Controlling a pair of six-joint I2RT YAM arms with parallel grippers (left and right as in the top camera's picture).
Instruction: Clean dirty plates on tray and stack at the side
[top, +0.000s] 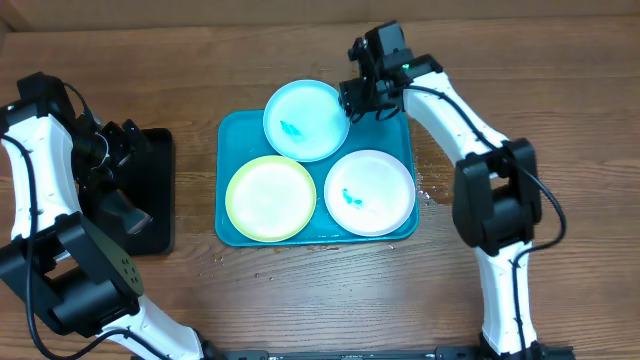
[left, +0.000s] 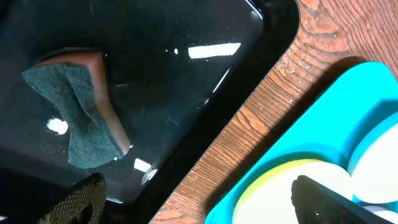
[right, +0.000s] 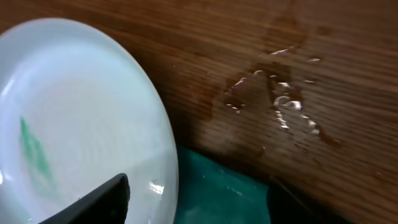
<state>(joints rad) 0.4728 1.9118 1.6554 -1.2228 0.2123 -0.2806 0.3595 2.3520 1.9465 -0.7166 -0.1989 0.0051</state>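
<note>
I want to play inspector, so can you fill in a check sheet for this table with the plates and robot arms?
Surface: brown wooden table, with water drops near the tray.
Job's things: large turquoise plastic tray holds three round plastic plates. The light blue plate and the white plate have teal smears. The yellow-green plate looks clean.
Clutter: black rectangular tray holding a green-topped sponge.
Grippers: left gripper open, holding nothing; right gripper open at the light blue plate's edge.
Cables: black cables run along the arms.
Surroundings: nothing seen.
</note>
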